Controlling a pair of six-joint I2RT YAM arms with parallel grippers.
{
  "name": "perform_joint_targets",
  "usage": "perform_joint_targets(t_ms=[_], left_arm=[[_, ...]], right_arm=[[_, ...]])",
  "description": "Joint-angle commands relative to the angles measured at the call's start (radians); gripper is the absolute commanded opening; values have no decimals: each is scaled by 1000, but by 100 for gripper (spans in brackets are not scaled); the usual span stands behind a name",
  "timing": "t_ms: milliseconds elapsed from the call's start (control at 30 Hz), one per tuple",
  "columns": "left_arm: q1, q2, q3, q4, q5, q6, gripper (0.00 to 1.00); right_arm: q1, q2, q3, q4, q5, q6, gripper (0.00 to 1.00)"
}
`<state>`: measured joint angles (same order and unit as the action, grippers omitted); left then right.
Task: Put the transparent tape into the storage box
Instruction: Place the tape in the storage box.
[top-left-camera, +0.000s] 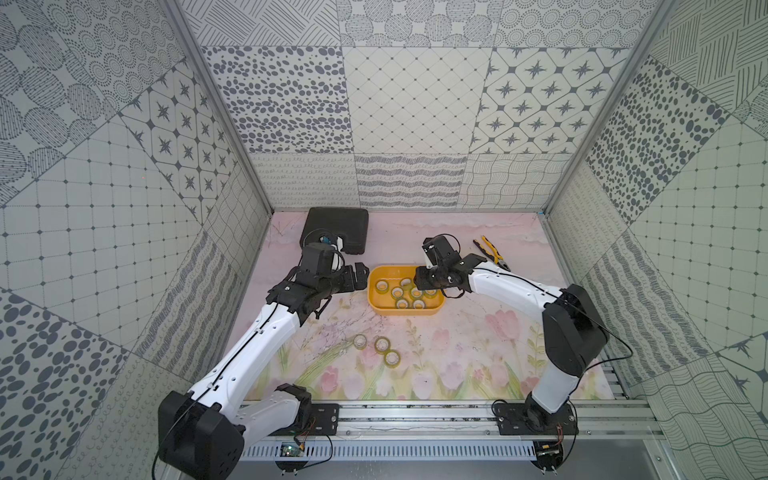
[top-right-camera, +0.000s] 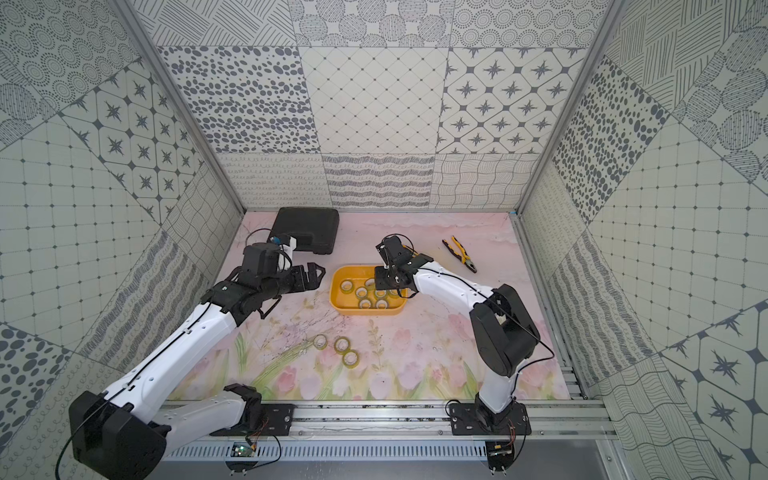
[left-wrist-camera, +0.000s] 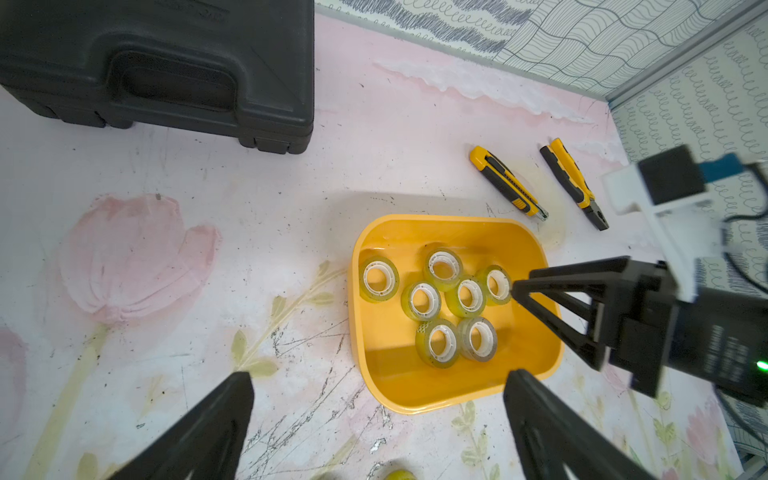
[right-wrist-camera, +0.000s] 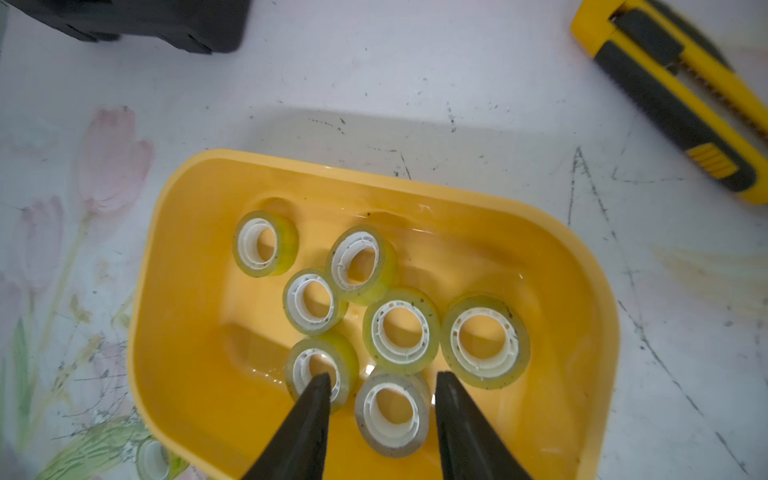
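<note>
The storage box (top-left-camera: 376, 305) is a shallow yellow tub in the middle of the mat, also seen in the right wrist view (right-wrist-camera: 141, 332). Several rolls of transparent tape (right-wrist-camera: 401, 330) lie flat inside it. Three more tape rolls (top-left-camera: 381, 344) lie on the mat in front of the box. My right gripper (right-wrist-camera: 383, 376) hangs over the box's right part, open. A greyish roll (right-wrist-camera: 392, 415) lies in the box below the gap between its fingers, clear of both. My left gripper (left-wrist-camera: 379, 376) is open and holds nothing, just left of the box (top-left-camera: 360, 274).
A black plastic case (top-left-camera: 336, 228) stands at the back left, behind my left wrist. Yellow-handled pliers (top-left-camera: 492, 253) lie at the back right, with a yellow utility knife (left-wrist-camera: 507, 183) beside them. The aluminium rail (top-left-camera: 415, 415) carrying both arm bases runs along the front edge.
</note>
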<state>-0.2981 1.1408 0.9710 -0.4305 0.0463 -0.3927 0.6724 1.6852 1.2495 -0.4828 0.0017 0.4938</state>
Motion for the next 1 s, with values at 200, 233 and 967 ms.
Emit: perform_joint_targets(t_ms=[200,233,967], left_arm=[[-2,23,3,8,-24,24,99],[-2,23,2,9,-26,26,99],[-4,34,0,7,-44,35,99]], right_arm=[[22,-268,-256,82,-54,43,46],[27,-290,-277,85,-54,48,46],[160,-388,-459,133,-23,93,46]])
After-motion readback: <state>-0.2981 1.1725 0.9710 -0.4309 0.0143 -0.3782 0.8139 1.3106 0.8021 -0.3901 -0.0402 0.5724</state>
